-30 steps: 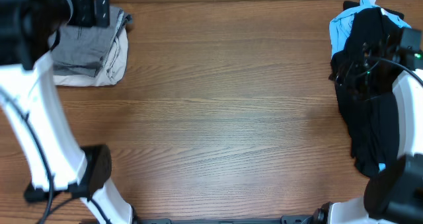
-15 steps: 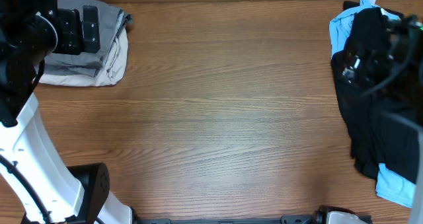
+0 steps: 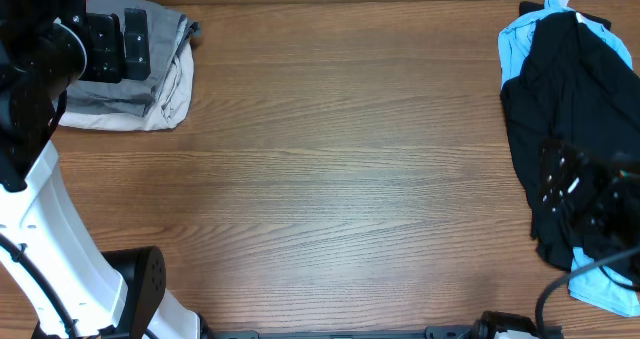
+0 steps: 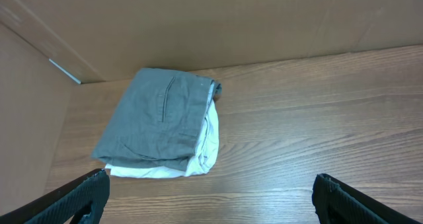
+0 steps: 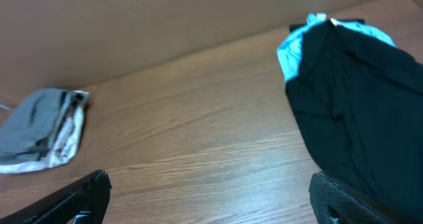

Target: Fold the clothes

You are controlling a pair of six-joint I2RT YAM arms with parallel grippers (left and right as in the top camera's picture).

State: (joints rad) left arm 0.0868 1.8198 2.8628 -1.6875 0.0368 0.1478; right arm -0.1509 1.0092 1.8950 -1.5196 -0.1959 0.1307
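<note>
Folded grey shorts [image 3: 150, 64] lie on a folded beige garment [image 3: 172, 99] at the table's far left; they also show in the left wrist view [image 4: 158, 121] and small in the right wrist view [image 5: 39, 128]. A black garment [image 3: 565, 119] lies heaped over a light-blue one [image 3: 518, 39] at the far right, also in the right wrist view [image 5: 357, 112]. My left gripper [image 4: 208, 197] is open and empty, above the table just short of the grey stack. My right gripper [image 5: 211, 197] is open and empty, high above the black garment's near end [image 3: 585, 204].
A brown cardboard wall [image 4: 218, 22] runs behind the table's far edge. Bare wooden table top [image 3: 350, 169] spans between the two piles. My left arm's white links [image 3: 50, 229] stand along the left edge.
My right arm has drawn back from the top of the black garment toward the near right corner. My left arm pulled slightly off the grey stack, then held still.
</note>
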